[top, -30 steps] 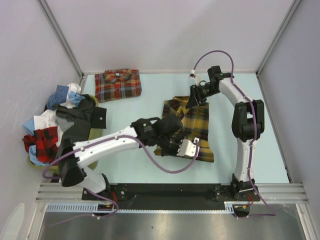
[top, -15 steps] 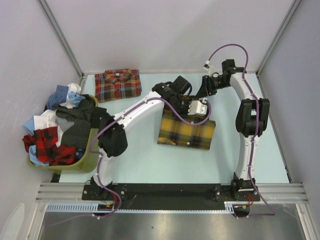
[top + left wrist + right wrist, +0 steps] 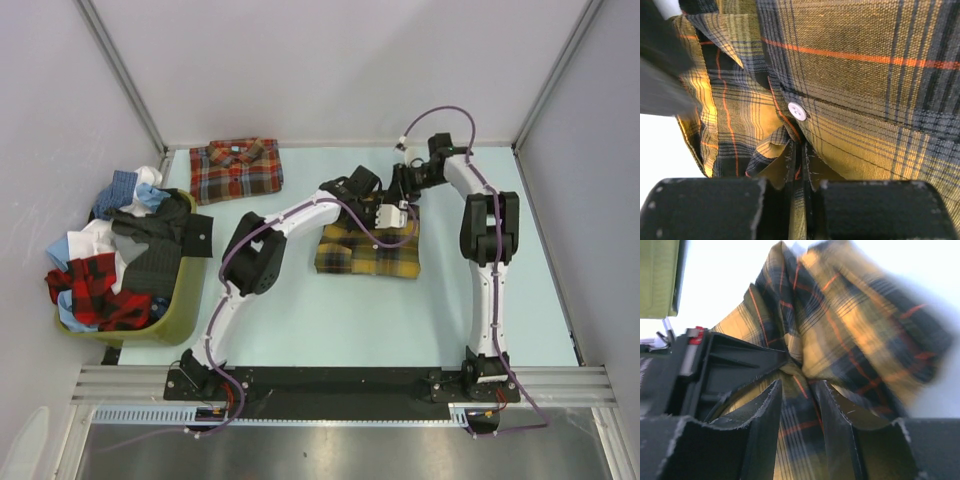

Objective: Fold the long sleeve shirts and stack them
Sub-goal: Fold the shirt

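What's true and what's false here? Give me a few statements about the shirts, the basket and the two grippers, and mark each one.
1. The left gripper and the right gripper each pinch fabric of the yellow-and-black shirt. True.
2. The red-orange shirt is stacked on the yellow-and-black shirt. False: it lies folded on its own at the far left corner of the table, apart from the yellow one.
3. The green basket holds nothing. False: it is heaped with clothes that spill over its rim.
4. The left wrist view shows a white button on the yellow-and-black shirt. True.
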